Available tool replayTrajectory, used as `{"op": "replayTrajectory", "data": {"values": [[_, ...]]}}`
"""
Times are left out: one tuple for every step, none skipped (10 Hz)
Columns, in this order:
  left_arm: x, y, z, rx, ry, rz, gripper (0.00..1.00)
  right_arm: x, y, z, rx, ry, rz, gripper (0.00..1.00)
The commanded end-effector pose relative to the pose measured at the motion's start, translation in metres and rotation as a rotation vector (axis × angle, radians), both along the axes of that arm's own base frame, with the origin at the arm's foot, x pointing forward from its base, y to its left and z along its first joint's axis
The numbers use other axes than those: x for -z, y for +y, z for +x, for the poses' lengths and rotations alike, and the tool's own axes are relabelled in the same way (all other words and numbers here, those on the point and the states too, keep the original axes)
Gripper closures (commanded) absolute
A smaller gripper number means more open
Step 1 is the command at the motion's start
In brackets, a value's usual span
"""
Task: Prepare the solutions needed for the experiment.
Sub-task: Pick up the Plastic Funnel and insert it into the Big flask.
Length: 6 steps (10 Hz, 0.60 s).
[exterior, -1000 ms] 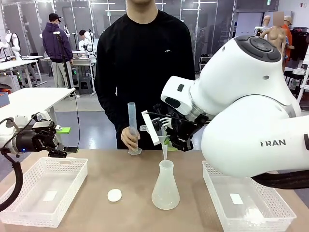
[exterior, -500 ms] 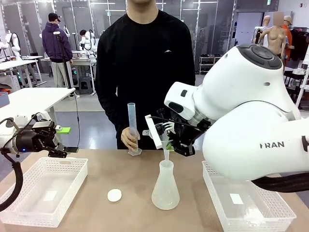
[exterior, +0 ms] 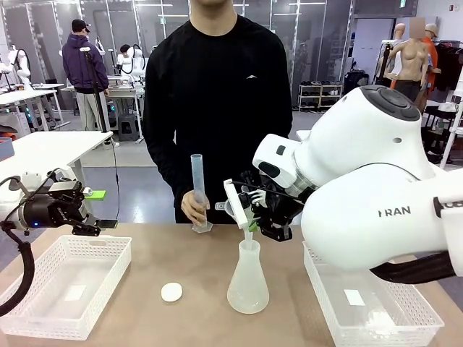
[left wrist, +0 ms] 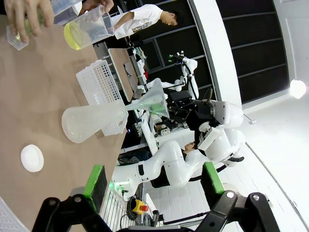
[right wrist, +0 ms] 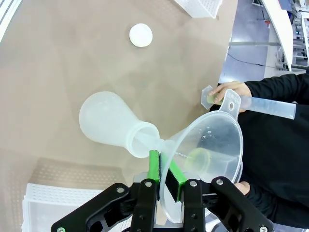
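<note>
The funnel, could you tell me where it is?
Front view, mid-table: the funnel is held tilted by the right gripper, its stem at the flask mouth.

Tan surface [exterior: 145, 249]. Far beyond the left fingers [left wrist: 95, 186]: dark panels [left wrist: 241, 43], bright round lamp [left wrist: 298, 88]. Across the room: grey floor [exterior: 134, 155], white workbenches [exterior: 51, 148], glass partitions [exterior: 289, 29].

My front camera sits fixed between the arms, facing across the table [exterior: 181, 253] at the person [exterior: 217, 94], mid-range. The left wrist camera is rolled sideways, well back from the flask [left wrist: 89, 123], looking low along the tabletop. The right wrist camera looks steeply down, close over the funnel [right wrist: 207, 145]. All three views share the flask and the disc [exterior: 171, 292].
</note>
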<state>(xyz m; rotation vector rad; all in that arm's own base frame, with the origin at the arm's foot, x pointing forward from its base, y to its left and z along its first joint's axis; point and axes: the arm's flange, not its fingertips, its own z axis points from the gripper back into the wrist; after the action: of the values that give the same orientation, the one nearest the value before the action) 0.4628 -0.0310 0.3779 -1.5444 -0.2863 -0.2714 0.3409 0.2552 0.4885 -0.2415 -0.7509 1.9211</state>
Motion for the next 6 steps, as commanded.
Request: {"op": "replayTrajectory", "data": {"values": [[-0.002, 0.000, -0.001, -0.004, -0.002, -0.005, 0.00, 0.011, -0.006, 0.009, -0.034, 0.022, 0.032, 0.94], [-0.002, 0.000, -0.001, -0.004, -0.002, -0.005, 0.00, 0.016, -0.007, 0.011, -0.022, 0.035, 0.031, 0.94], [-0.002, 0.000, -0.001, -0.004, -0.002, -0.005, 0.00, 0.022, -0.008, 0.013, -0.024, 0.049, 0.040, 0.94], [-0.002, 0.000, -0.001, -0.004, -0.002, -0.005, 0.00, 0.028, -0.010, 0.017, -0.025, 0.052, 0.043, 0.94], [-0.002, 0.000, -0.001, -0.004, -0.002, -0.005, 0.00, 0.033, -0.011, 0.019, -0.038, 0.052, 0.055, 0.94], [-0.002, 0.000, -0.001, -0.004, -0.002, -0.005, 0.00, 0.036, -0.012, 0.021, -0.046, 0.057, 0.058, 0.94]]}}
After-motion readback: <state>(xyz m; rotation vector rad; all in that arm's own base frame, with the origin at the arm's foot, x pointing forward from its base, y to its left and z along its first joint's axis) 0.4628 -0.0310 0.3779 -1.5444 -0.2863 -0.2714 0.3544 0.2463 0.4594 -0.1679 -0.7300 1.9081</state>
